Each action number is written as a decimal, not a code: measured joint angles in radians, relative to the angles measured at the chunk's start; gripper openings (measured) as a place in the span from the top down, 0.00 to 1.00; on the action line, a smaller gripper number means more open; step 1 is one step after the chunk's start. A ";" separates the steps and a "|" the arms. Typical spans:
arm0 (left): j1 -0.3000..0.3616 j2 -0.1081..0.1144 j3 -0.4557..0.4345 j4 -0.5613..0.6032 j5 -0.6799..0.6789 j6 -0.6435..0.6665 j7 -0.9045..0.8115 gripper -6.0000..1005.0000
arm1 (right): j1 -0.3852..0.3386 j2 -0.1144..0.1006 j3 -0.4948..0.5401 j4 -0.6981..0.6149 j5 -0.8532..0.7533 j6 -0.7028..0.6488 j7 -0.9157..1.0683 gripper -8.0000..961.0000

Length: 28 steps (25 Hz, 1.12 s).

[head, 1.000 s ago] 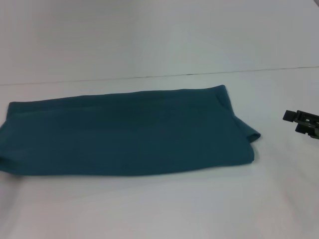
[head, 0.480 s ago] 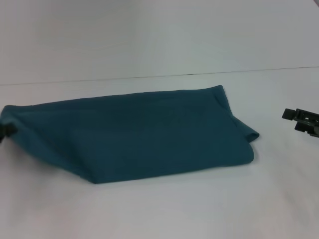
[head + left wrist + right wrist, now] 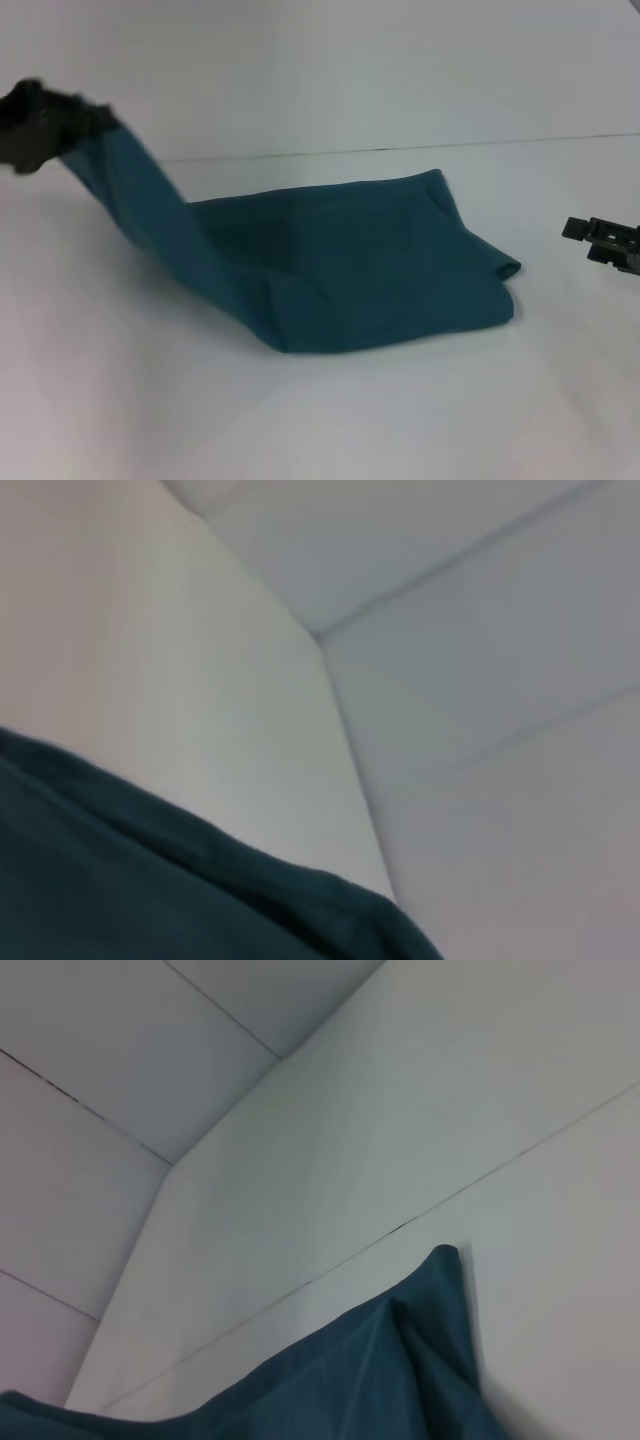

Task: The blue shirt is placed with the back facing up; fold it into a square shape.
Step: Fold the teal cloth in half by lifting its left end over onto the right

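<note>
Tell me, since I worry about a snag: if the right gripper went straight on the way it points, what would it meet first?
Probably the blue shirt: the right gripper faces its bunched end across bare table. Height is unclear, so it might pass above.

Plain white table (image 3: 330, 420), pale panelled wall (image 3: 320, 70) behind, soft even light

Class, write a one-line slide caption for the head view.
Left gripper lifts one end of the shirt; right gripper waits beside it.
</note>
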 joint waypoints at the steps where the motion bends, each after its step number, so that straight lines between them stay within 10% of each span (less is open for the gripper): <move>1: -0.021 0.002 0.013 0.000 0.000 0.001 -0.003 0.96 | 0.000 0.000 0.000 0.000 0.000 0.000 0.000 0.10; 11: -0.197 -0.031 0.186 -0.015 0.001 -0.036 -0.014 0.95 | 0.002 0.003 -0.008 0.000 -0.003 0.007 -0.002 0.10; 22: -0.348 -0.141 0.476 -0.088 0.002 -0.214 0.008 0.94 | 0.006 0.003 -0.008 0.012 -0.003 0.010 -0.008 0.10; 28: -0.381 -0.235 0.593 -0.180 0.005 -0.359 0.103 0.93 | 0.007 0.003 -0.008 0.013 -0.008 0.016 -0.008 0.10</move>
